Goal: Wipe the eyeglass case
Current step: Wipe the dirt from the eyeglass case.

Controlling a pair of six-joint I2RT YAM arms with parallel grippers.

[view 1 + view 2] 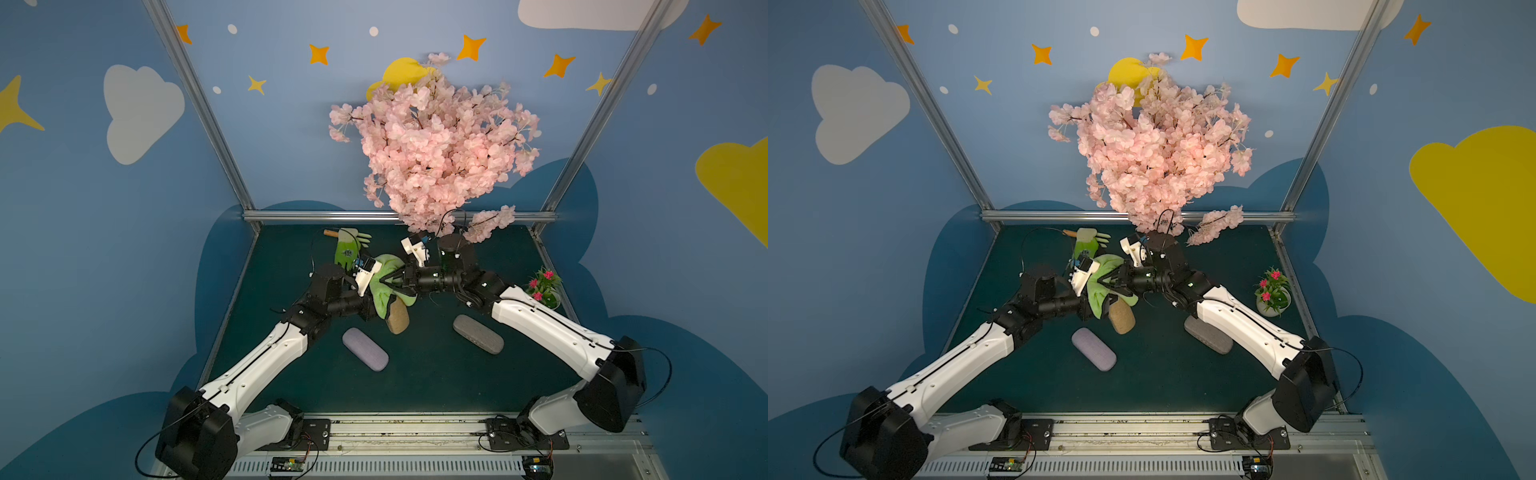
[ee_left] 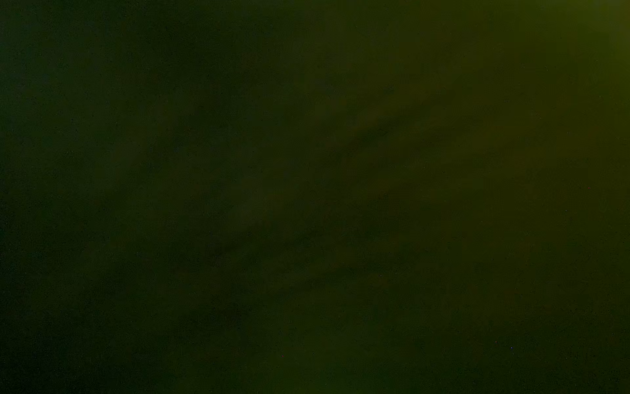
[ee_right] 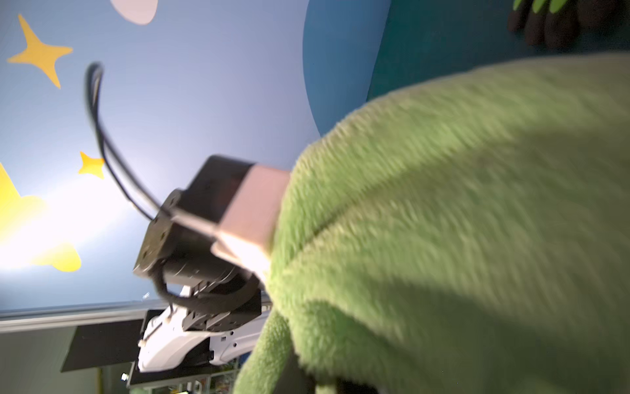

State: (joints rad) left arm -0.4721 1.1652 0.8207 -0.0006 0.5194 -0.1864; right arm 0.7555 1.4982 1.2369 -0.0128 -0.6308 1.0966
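From above, in both top views, the tan eyeglass case (image 1: pixel 399 320) sat mid-tabletop (image 1: pixel 436 382). It looked raised and tilted, with its far end buried under the green cloth (image 1: pixel 380 299). The left tool (image 1: pixel 371 311) reached in at that buried end. Cloth covered its jaws, but the case hung from just that spot, so I judged the tool clamped on the case.

The right tool (image 1: pixel 384 281) came from the opposite side, its jaws drawn to a narrow point and pinching the cloth over the case's far end. The case's long axis ran from that pinch toward the near edge. The bare tan part therefore lay nearward of the right tool, and any wiping stroke would have had to travel that way. The left tool seemed only to steady the case.

A lilac case (image 1: pixel 365 349) and a grey case (image 1: pixel 478 333) lay flat nearer the edge, well apart from each other. In a top view the right forearm cut across the grey one (image 1: pixel 1208 338).

The left wrist view gave only murky dark green. I took it that the cloth lay over the lens.

In the right wrist view the cloth (image 3: pixel 460 221), blurred, filled most of the frame and hid both the right tool and the case. The left arm's wrist housing (image 3: pixel 221 211) poked out at the cloth's edge. The fingers of a gardening glove (image 3: pixel 552 20) were cut off at the frame's border.
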